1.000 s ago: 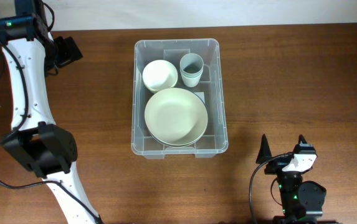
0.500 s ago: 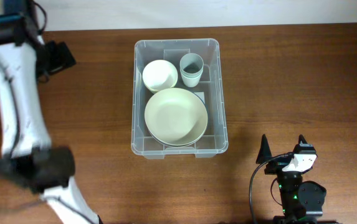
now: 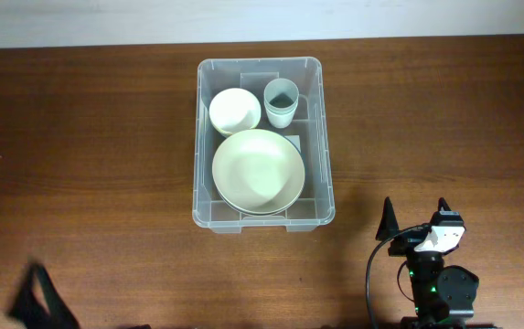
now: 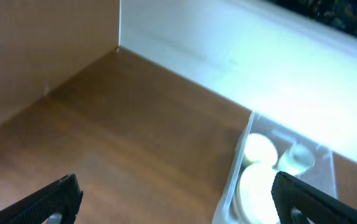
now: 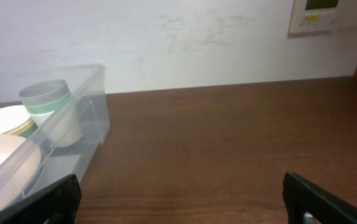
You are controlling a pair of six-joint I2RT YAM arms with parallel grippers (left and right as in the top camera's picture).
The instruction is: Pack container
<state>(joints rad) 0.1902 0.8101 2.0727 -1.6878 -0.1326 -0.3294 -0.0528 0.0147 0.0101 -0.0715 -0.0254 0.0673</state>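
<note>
The clear plastic container [image 3: 321, 137] stands at the table's middle. Inside it lie a large cream plate [image 3: 258, 170], a small white bowl [image 3: 235, 110] and a pale green cup [image 3: 281, 100]. It also shows blurred in the left wrist view [image 4: 231, 186] and in the right wrist view [image 5: 94, 109], where the cup [image 5: 48, 109] stands by the wall. My right gripper [image 3: 417, 215] is open and empty at the front right of the table. My left gripper [image 4: 177, 199] is open and empty, left of the container; the overhead shows only a blurred dark part at the front left corner [image 3: 37, 297].
A white wall [image 5: 166, 43] runs along the table's far edge. A wooden side panel [image 4: 41, 43] stands at the far left corner. Bare brown table [image 3: 444, 119] lies to both sides of the container.
My left arm has swung away from the far left of the table and up toward the front left corner. The right arm and the container's contents have not moved.
</note>
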